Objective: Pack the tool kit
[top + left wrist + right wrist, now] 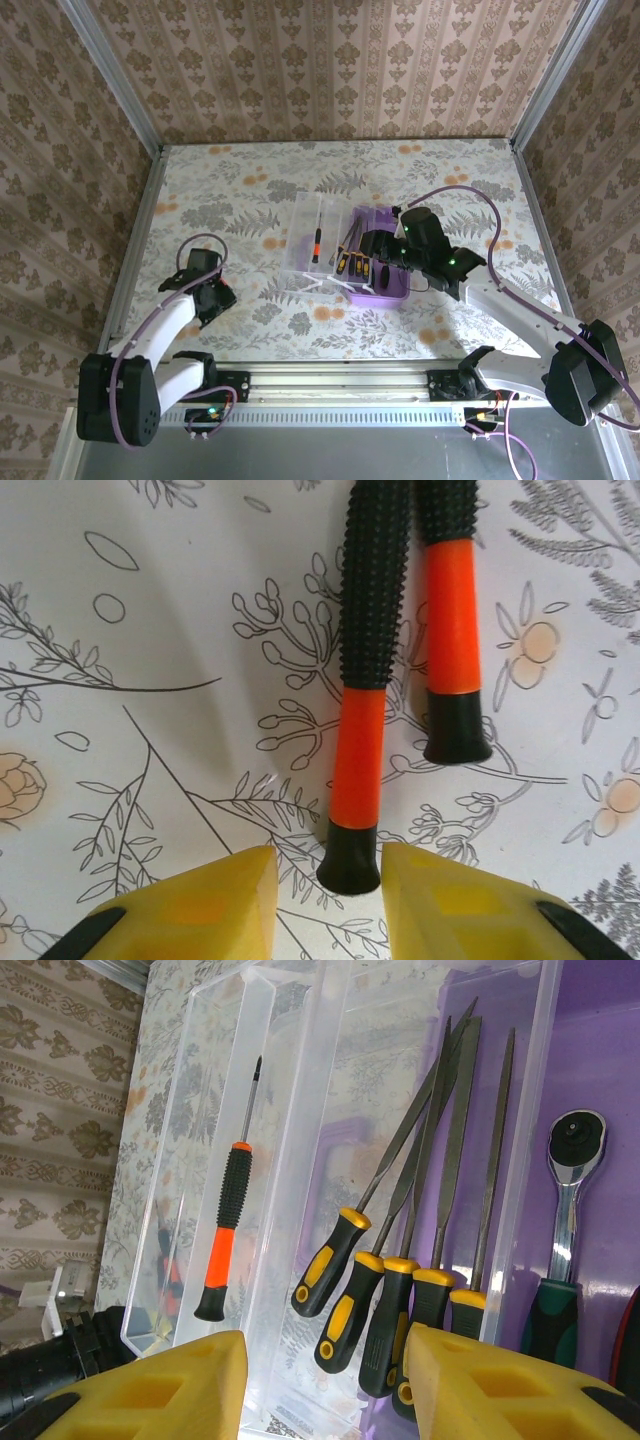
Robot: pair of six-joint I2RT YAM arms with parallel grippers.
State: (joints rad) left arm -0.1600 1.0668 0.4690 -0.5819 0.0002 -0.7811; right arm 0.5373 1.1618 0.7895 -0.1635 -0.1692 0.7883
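Floral table (250,190): left jaws released by 2 screwdrivers (365,680), right jaws released over files (400,1290).

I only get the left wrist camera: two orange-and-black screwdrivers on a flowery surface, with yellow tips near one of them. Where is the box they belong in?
Observer: The purple box stands open, farther out and to the right.
Visitor: Is anything packed yet?
Observer: One matching screwdriver lies in a clear tray next to the box.
Visitor: What is the other arm doing?
Observer: The right gripper hovers open above some yellow-handled files.
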